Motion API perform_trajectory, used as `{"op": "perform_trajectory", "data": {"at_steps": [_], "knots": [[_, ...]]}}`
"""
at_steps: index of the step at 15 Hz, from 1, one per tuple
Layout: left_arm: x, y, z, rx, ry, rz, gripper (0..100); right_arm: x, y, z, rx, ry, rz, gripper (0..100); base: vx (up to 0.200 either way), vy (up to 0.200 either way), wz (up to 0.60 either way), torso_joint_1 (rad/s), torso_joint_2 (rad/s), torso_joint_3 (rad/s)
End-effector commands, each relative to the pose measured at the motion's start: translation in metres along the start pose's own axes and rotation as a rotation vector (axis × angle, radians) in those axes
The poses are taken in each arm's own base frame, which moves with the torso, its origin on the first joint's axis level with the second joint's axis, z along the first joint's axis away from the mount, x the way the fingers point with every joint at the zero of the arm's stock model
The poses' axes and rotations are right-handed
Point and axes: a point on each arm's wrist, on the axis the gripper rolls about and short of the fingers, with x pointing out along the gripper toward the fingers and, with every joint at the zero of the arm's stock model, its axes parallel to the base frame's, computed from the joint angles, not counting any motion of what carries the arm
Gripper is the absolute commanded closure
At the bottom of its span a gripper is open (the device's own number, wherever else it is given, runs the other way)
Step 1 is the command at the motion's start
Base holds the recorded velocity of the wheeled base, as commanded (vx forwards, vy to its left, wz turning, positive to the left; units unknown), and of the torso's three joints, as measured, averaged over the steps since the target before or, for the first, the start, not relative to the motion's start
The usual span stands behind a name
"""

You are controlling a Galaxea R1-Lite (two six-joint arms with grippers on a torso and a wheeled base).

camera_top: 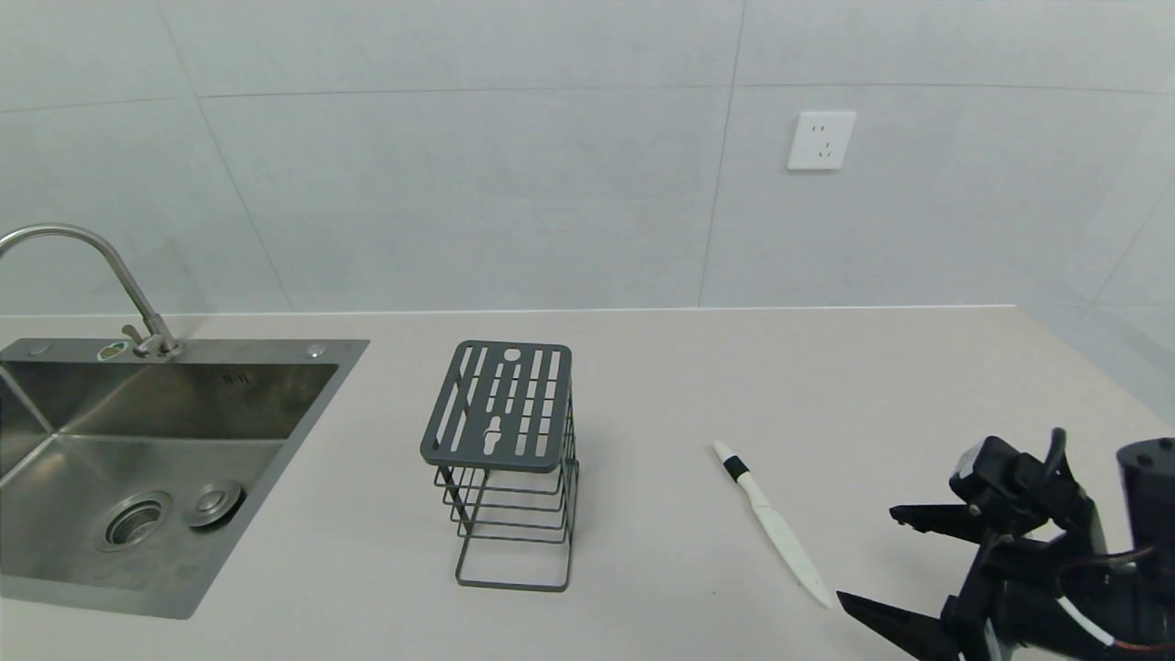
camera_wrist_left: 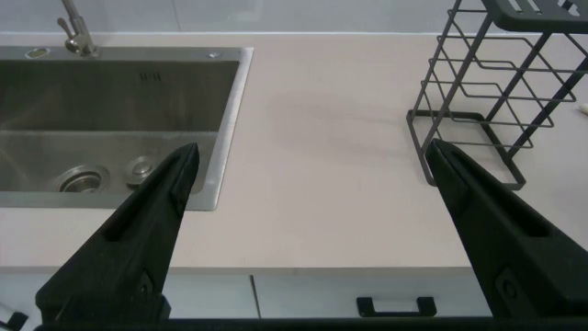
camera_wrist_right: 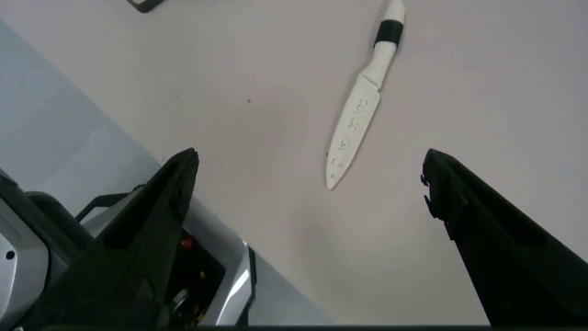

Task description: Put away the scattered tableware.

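A white knife [camera_top: 773,523] with a black band on its handle lies flat on the pale countertop, right of the rack; the right wrist view shows the knife [camera_wrist_right: 363,97] with its tip toward the camera. A dark grey wire rack [camera_top: 504,462] with a slotted top stands upright mid-counter. My right gripper [camera_top: 867,560] hovers open near the counter's front right, just beyond the knife's tip, with nothing between its fingers [camera_wrist_right: 161,216]. My left gripper [camera_wrist_left: 308,161] is open over the counter's front edge, between sink and rack [camera_wrist_left: 491,87], holding nothing.
A steel sink [camera_top: 147,459] with a curved tap [camera_top: 101,275] is set into the counter at the left. A tiled wall with a white socket [camera_top: 821,140] stands behind. A drawer handle [camera_wrist_left: 395,305] sits below the counter's front edge.
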Motion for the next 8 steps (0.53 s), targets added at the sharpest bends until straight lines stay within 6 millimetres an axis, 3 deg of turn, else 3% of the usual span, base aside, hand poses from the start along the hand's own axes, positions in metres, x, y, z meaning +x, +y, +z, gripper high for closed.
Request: {"op": "perform_trajectory", "data": {"at_steps": [1, 5, 8], "knots": [[0.000, 0.000, 0.000, -0.001, 0.001, 0.000, 0, 0.009, -0.002, 0.001, 0.008, 0.030, 0.004, 0, 0.000, 0.000, 0.00, 0.000, 0.00, 0.000], [0.000, 0.000, 0.000, -0.001, 0.001, 0.000, 0, 0.036, -0.013, 0.019, 0.021, 0.042, -0.002, 0, 0.000, 0.000, 0.00, 0.000, 0.00, 0.000], [0.000, 0.000, 0.000, -0.001, 0.001, 0.000, 0, 0.057, -0.019, 0.022, 0.049, 0.085, -0.027, 0, 0.000, 0.000, 0.00, 0.000, 0.00, 0.000]]}}
